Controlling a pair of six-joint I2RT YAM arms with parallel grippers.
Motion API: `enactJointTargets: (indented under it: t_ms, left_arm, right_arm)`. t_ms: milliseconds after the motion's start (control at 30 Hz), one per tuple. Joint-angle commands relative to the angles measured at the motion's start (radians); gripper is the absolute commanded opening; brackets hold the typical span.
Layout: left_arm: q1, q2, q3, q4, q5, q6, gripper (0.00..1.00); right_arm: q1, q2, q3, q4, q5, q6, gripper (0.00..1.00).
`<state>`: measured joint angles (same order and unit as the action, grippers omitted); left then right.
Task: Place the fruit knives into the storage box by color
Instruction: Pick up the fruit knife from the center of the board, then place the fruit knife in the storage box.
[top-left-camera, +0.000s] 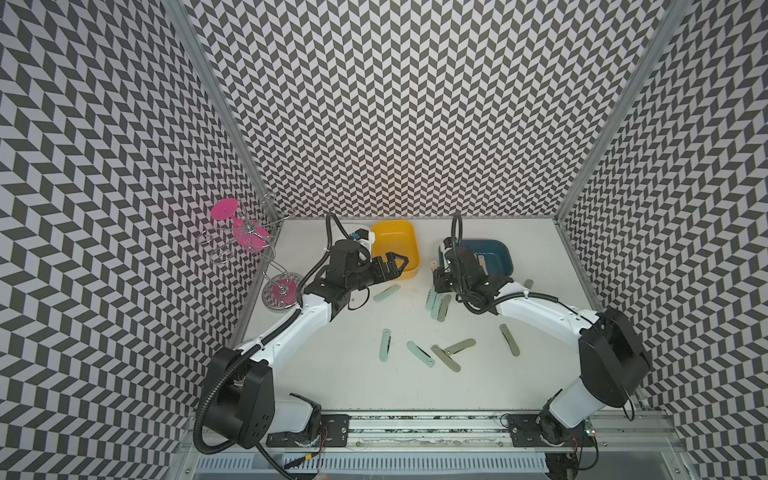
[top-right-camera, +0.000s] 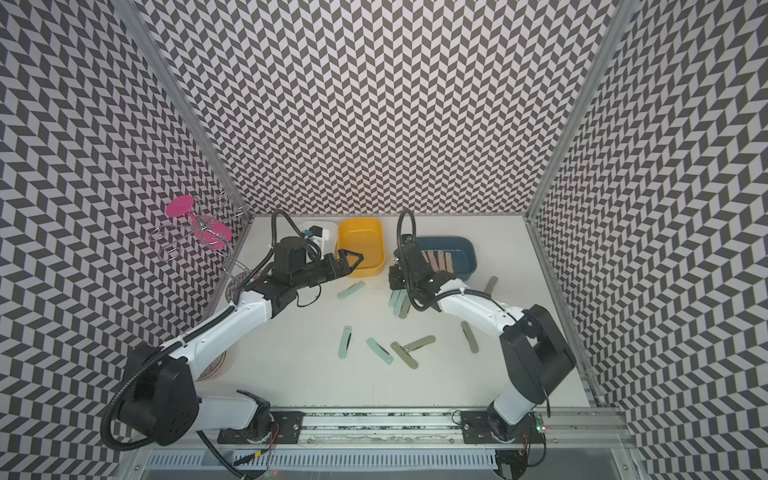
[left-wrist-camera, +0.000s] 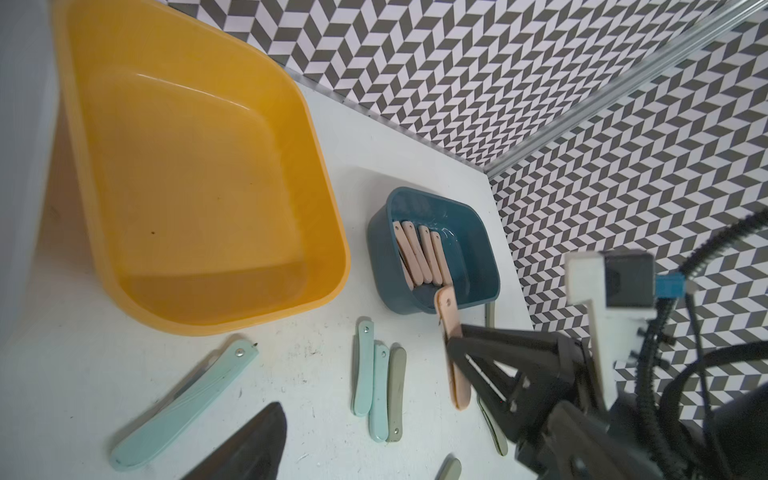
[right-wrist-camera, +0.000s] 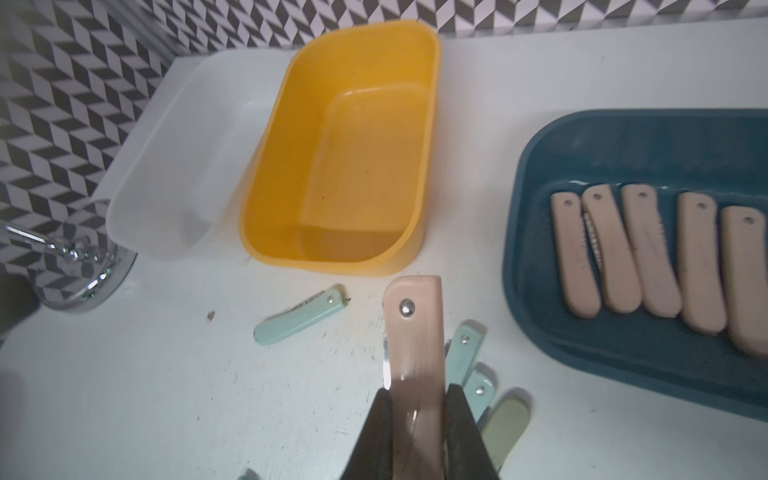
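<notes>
My right gripper (right-wrist-camera: 417, 419) is shut on a peach-pink fruit knife (right-wrist-camera: 413, 332), held above the table just left of the dark blue storage box (right-wrist-camera: 523, 174). Several pink knives (right-wrist-camera: 648, 249) lie side by side in that box. The yellow box (top-left-camera: 411, 266) holds nothing. My left gripper (top-left-camera: 392, 266) hovers open at the yellow box's front edge with nothing in it; both fingers show in the left wrist view. Mint and grey-green knives lie loose: one mint knife (top-left-camera: 386, 292), a cluster (top-left-camera: 436, 303), others (top-left-camera: 445, 357) nearer the front.
A white box (right-wrist-camera: 137, 166) stands left of the yellow one, partly hidden by the left arm in both top views. A chrome wire rack with a pink glass (top-left-camera: 239, 232) and its round base (top-left-camera: 282, 295) sit at the table's left edge. Patterned walls close three sides.
</notes>
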<state>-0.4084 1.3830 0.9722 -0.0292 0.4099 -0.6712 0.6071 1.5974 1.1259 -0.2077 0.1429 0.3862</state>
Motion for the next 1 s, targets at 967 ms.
enactJointTargets:
  t_ms: [967]
  left_arm:
    - [-0.124, 0.469, 0.468, 0.035, 0.124, 0.048, 1.00]
  right_arm:
    - [-0.464, 0.277, 0.164, 0.079, -0.011, -0.315, 0.17]
